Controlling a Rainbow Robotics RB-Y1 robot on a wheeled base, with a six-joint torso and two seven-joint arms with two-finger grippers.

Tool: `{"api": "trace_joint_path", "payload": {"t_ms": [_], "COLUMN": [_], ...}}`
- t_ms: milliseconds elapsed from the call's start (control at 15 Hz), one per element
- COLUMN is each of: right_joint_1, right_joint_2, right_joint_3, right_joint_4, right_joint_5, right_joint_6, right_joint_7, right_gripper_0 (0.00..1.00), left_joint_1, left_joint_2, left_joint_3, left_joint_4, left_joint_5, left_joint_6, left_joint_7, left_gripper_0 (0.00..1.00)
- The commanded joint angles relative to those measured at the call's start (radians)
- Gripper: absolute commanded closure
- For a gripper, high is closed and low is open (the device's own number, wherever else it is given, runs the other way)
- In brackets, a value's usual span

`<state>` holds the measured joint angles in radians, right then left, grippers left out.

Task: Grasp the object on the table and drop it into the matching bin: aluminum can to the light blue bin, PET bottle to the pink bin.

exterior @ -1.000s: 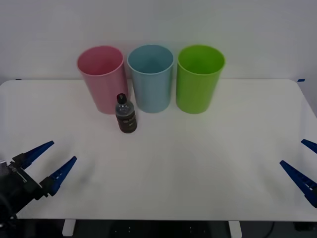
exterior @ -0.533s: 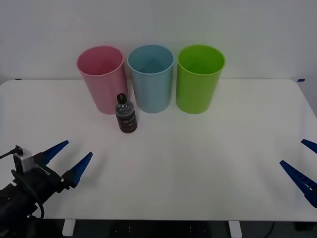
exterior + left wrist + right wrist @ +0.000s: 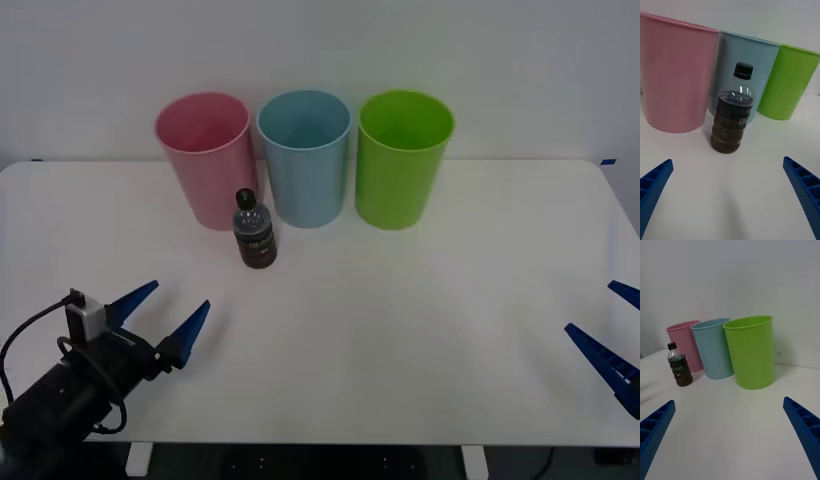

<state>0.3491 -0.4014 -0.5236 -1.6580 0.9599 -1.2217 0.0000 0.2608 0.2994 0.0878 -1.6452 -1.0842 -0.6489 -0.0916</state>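
Observation:
A small PET bottle (image 3: 254, 236) (image 3: 732, 120) (image 3: 679, 368) of dark liquid with a black cap stands upright on the white table (image 3: 400, 330), just in front of the gap between the pink bin (image 3: 206, 158) (image 3: 675, 75) (image 3: 687, 345) and the light blue bin (image 3: 305, 156) (image 3: 741, 63) (image 3: 713, 348). My left gripper (image 3: 162, 318) (image 3: 730, 195) is open, low over the table's near left part, pointing at the bottle from a short way off. At the near right edge of the table my right gripper (image 3: 612, 330) (image 3: 730, 435) is open.
A green bin (image 3: 402, 158) (image 3: 750, 352) (image 3: 790, 88) stands to the right of the light blue one, all three in a row along the table's far side against a white wall. Bare tabletop lies between the grippers and the bottle.
My left gripper has moved forward and to the right over the table, closer to the bottle. The right arm, the bottle and the bins have stayed still.

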Motion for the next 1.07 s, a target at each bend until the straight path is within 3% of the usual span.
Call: {"api": "trace_joint_path", "payload": {"t_ms": [67, 600, 1067], "right_joint_1": [0.000, 0.000, 0.000], "right_joint_2": [0.000, 0.000, 0.000], "right_joint_3": [0.000, 0.000, 0.000], "right_joint_4": [0.000, 0.000, 0.000], "right_joint_5": [0.000, 0.000, 0.000], "right_joint_6": [0.000, 0.000, 0.000], "right_joint_7": [0.000, 0.000, 0.000], "right_gripper_0": [0.00, 0.00, 0.00], "left_joint_1": [-0.028, -0.107, -0.232], "left_joint_2": [-0.048, -0.175, -0.192], "left_joint_3": [0.001, 0.001, -0.007], "left_joint_4": [0.001, 0.033, 0.168], "left_joint_5": [-0.082, -0.247, -0.267], "left_joint_6": [0.009, 0.071, 0.110], "left_joint_7": [-0.025, -0.040, -0.045], "left_gripper_0": [0.00, 0.00, 0.00]}}
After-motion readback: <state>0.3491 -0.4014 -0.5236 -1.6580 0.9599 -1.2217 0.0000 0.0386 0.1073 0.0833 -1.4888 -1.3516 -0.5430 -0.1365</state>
